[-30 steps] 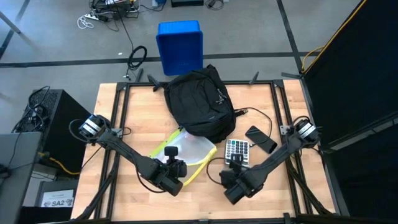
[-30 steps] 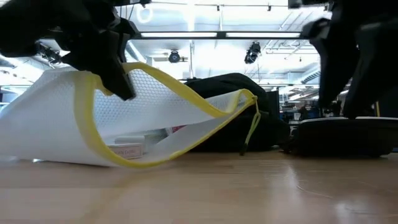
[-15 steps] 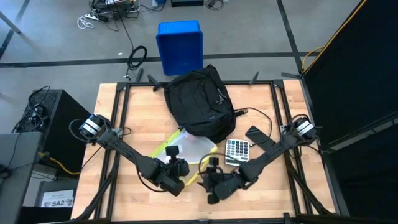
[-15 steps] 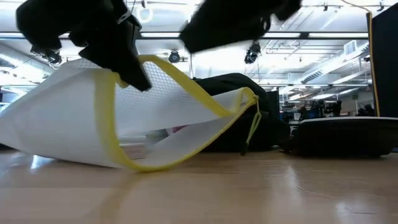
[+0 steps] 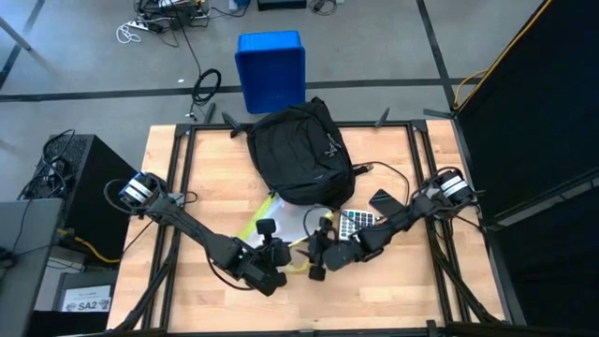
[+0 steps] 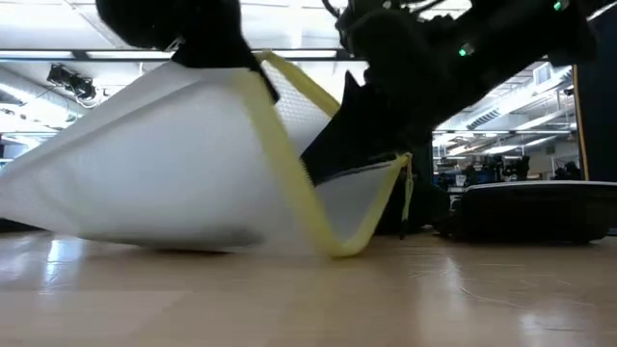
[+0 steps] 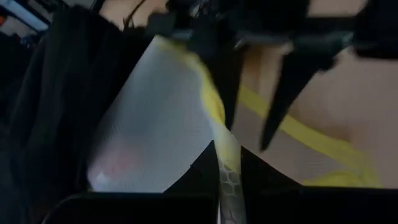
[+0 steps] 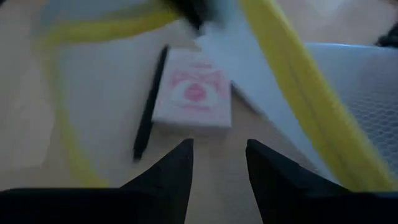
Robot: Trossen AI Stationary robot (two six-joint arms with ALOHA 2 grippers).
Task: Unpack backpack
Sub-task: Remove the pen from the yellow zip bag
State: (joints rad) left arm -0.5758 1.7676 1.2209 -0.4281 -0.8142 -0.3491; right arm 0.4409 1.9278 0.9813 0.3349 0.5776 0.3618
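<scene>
Holding the yellow-trimmed white mesh pouch (image 5: 285,227) by its rim, the left end effector (image 5: 271,262) is fully closed on the yellow edging (image 7: 219,134) and props the mouth up off the counter (image 5: 211,178), as the low view shows. The right end effector (image 5: 316,264) sits just beside it, pointed into the pouch mouth with its 2 fingers (image 8: 173,171) partly apart and nothing between them. Directly ahead of those fingers lie a small pink-and-white box (image 8: 193,91) and a thin dark pen (image 8: 149,106), both flat on the pouch's inner floor and neither touched yet.

The backpack (image 5: 301,154) rests beyond both end effectors, toward the far side of the counter, its near edge touching or overlapping the pouch. A calculator (image 5: 357,220) and a dark phone (image 5: 391,204) lie beside the right arm, and a blue bin (image 5: 271,68) stands on the floor past the counter.

Several things could go wrong from here. The box lies flat, so fingers coming in at a shallow angle may push it deeper rather than straddle it. The pen lies just beside the box and could be pinched along with it, or knocked away. The 2 end effectors are very close, so a sideways correction risks contact. If the left hold on the trim slips, the mesh would sag over the right fingers and hide the contents.
</scene>
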